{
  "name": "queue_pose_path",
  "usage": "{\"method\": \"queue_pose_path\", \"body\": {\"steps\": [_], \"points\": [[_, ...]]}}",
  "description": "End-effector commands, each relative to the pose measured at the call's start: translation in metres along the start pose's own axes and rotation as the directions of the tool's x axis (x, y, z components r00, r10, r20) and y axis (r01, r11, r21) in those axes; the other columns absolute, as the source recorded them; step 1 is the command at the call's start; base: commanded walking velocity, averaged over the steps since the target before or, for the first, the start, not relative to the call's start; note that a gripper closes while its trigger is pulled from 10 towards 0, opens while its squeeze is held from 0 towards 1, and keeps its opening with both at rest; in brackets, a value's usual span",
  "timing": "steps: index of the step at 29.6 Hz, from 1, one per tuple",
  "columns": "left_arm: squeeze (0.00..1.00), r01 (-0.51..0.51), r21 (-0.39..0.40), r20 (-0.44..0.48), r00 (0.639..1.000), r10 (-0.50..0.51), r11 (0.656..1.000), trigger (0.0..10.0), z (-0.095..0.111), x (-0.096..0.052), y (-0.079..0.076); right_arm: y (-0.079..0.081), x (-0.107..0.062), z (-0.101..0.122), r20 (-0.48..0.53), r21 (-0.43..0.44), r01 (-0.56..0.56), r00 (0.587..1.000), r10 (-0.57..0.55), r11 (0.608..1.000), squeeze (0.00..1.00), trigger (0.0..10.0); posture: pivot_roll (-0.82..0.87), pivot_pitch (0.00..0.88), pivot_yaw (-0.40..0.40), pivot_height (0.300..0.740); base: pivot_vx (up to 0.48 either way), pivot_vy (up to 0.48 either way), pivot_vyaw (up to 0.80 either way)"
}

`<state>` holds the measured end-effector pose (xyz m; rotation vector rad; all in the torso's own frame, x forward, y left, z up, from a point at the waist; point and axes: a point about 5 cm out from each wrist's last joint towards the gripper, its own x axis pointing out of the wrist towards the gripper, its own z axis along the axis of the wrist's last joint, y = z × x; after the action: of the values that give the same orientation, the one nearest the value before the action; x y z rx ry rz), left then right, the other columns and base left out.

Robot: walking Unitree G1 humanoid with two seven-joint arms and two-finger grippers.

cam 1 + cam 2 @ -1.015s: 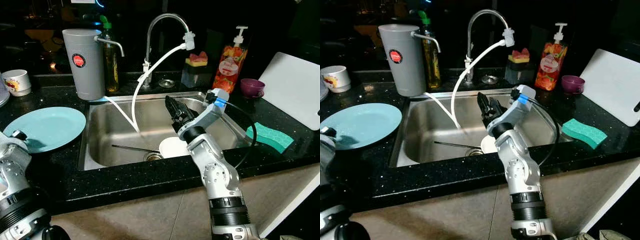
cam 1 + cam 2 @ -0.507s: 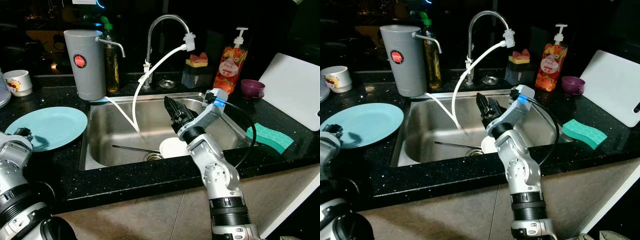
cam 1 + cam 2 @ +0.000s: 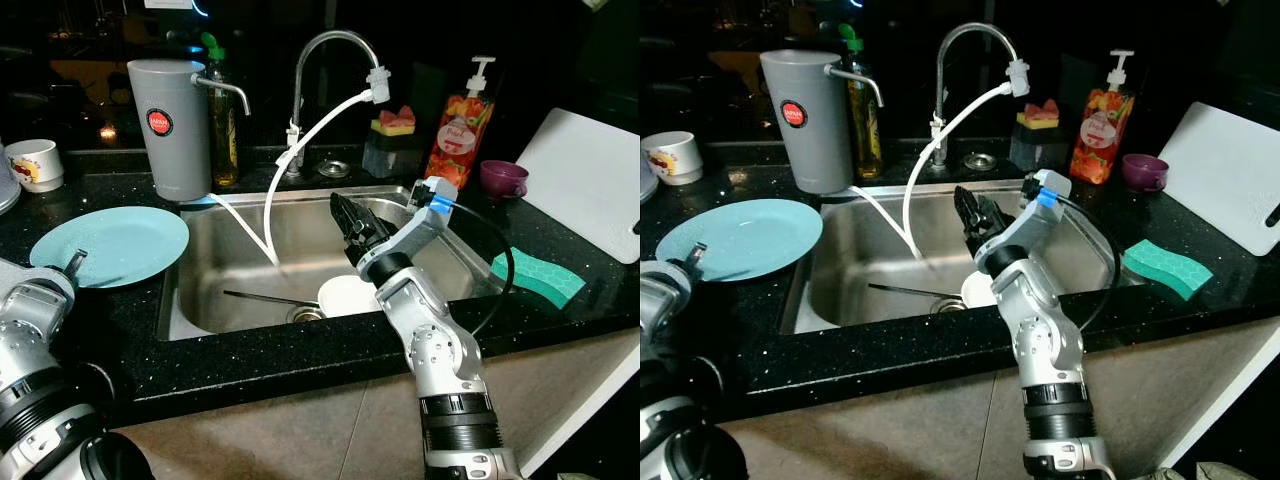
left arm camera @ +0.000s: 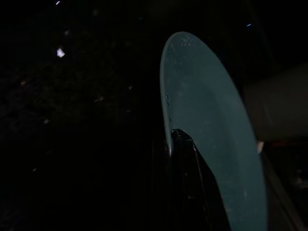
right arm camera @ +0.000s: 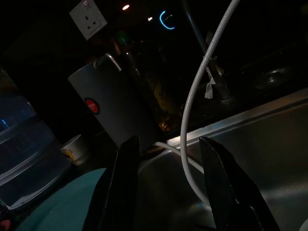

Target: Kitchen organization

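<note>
A teal plate (image 3: pixel 115 245) hangs tilted over the black counter just left of the sink (image 3: pixel 230 250). My left gripper (image 3: pixel 70 265) is shut on its near rim; in the left wrist view a black finger (image 4: pixel 185 159) lies against the plate (image 4: pixel 211 120). My right gripper (image 3: pixel 348 215) hovers open over the middle of the basin, above a white dish (image 3: pixel 345 293), with nothing between its fingers (image 5: pixel 126 178). A dark utensil (image 3: pixel 262 297) rests on the sink bottom by the drain.
A grey water jug (image 3: pixel 168 128) and an oil bottle (image 3: pixel 222 120) stand behind the sink's left corner. A white hose (image 3: pixel 300 150) drops from the faucet (image 3: pixel 330 45) into the basin. At right are a soap bottle (image 3: pixel 460 120), purple cup (image 3: pixel 503 175), green sponge (image 3: pixel 540 272) and white cutting board (image 3: pixel 590 175).
My left gripper has carried the teal plate to the right, toward the sink. The right arm has barely moved.
</note>
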<state>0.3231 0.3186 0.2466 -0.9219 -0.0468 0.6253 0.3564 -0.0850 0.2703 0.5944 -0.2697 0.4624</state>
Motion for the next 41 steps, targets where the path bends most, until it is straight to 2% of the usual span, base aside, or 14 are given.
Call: {"method": "queue_pose_path", "body": {"steps": [1, 2, 6, 10, 13, 14, 15, 17, 20, 22, 23, 25, 34, 41], "points": [[0.0, 0.023, 0.023, -0.035, 0.999, -0.022, 0.999, 0.0, -0.012, 0.0, -0.001, 0.003, 0.002, 0.005, 0.013, 0.007, -0.017, 1.0, 0.017, 1.0, 0.0, 10.0, 0.11, 0.091, -0.084, 0.74, 0.0, 0.0, 0.0], [0.0, 0.111, 0.015, -0.013, 0.994, -0.111, 0.994, 10.0, -0.008, -0.004, -0.014, 0.004, 0.002, 0.006, 0.016, 0.003, -0.021, 1.0, 0.021, 1.0, 0.0, 10.0, 0.11, 0.093, -0.086, 0.74, 0.0, 0.0, 0.0], [0.0, 0.381, -0.037, 0.033, 0.924, -0.38, 0.924, 10.0, 0.002, -0.023, -0.053, 0.009, 0.001, 0.011, 0.03, -0.001, -0.053, 0.998, 0.053, 0.999, 0.0, 10.0, 0.11, 0.094, -0.088, 0.74, 0.0, 0.0, 0.0], [0.0, 0.482, -0.055, 0.037, 0.876, -0.481, 0.874, 10.0, 0.003, -0.031, -0.065, 0.014, 0.002, 0.014, 0.038, 0.017, -0.087, 0.996, 0.087, 0.996, 0.0, 10.0, 0.11, 0.094, -0.088, 0.74, 0.0, 0.0, 0.0], [0.0, 0.666, -0.059, -0.025, 0.744, -0.668, 0.744, 10.0, -0.007, -0.05, -0.082, 0.035, -0.003, 0.025, 0.068, 0.177, -0.275, 0.961, 0.267, 0.945, 0.0, 10.0, 0.1, 0.096, -0.085, 0.74, 0.0, 0.0, 0.0], [0.0, 0.666, -0.059, -0.025, 0.744, -0.668, 0.744, 10.0, -0.007, -0.05, -0.082, 0.035, -0.003, 0.025, 0.068, 0.177, -0.275, 0.961, 0.267, 0.945, 0.0, 10.0, 0.1, 0.096, -0.085, 0.74, 0.0, 0.0, 0.0], [0.0, 0.745, -0.06, -0.066, 0.661, -0.748, 0.664, 10.0, -0.014, -0.062, -0.087, 0.044, -0.008, 0.031, 0.095, 0.277, -0.363, 0.932, 0.351, 0.89, 0.0, 10.0, 0.1, 0.096, -0.085, 0.74, 0.0, 0.0, 0.0], [0.0, 0.801, -0.073, -0.091, 0.589, -0.803, 0.595, 10.0, -0.018, -0.071, -0.092, 0.044, -0.01, 0.033, 0.115, 0.365, -0.381, 0.924, 0.365, 0.849, 0.0, 10.0, 0.1, 0.096, -0.085, 0.74, 0.0, 0.0, 0.0], [0.0, 0.824, -0.08, -0.099, 0.553, -0.827, 0.561, 10.0, -0.02, -0.075, -0.094, 0.043, -0.01, 0.033, 0.11, 0.381, -0.377, 0.925, 0.363, 0.844, 0.0, 10.0, 0.1, 0.096, -0.085, 0.74, 0.0, 0.0, 0.0], [0.0, 0.878, -0.089, -0.12, 0.459, -0.881, 0.47, 10.0, -0.024, -0.087, -0.099, 0.042, -0.01, 0.031, 0.097, 0.38, -0.367, 0.929, 0.358, 0.849, 0.0, 10.0, 0.1, 0.097, -0.088, 0.74, 0.0, 0.0, 0.0], [0.0, 0.878, -0.089, -0.12, 0.459, -0.881, 0.47, 10.0, -0.024, -0.087, -0.099, 0.042, -0.01, 0.031, 0.097, 0.38, -0.367, 0.929, 0.358, 0.849, 0.0, 10.0, 0.1, 0.097, -0.088, 0.74, 0.0, 0.0, 0.0], [0.0, 0.92, -0.103, -0.132, 0.365, -0.922, 0.379, 10.0, -0.027, -0.098, -0.104, 0.042, -0.011, 0.028, 0.085, 0.39, -0.369, 0.927, 0.366, 0.844, 0.0, 10.0, 0.09, 0.097, -0.085, 0.74, 0.0, 0.0, 0.0], [0.0, 0.946, -0.109, -0.079, 0.297, -0.951, 0.305, 10.0, -0.016, -0.107, -0.108, 0.022, -0.01, 0.026, 0.035, 0.339, -0.245, 0.968, 0.248, 0.909, 0.0, 10.0, 0.09, 0.097, -0.085, 0.74, 0.0, 0.0, 0.0], [0.0, 0.924, -0.054, -0.064, 0.375, -0.925, 0.378, 10.0, -0.012, -0.099, -0.107, 0.014, -0.011, 0.035, 0.068, 0.328, -0.23, 0.973, 0.22, 0.916, 0.0, 10.0, 0.09, 0.098, -0.086, 0.74, 0.0, 0.0, 0.0]]}}
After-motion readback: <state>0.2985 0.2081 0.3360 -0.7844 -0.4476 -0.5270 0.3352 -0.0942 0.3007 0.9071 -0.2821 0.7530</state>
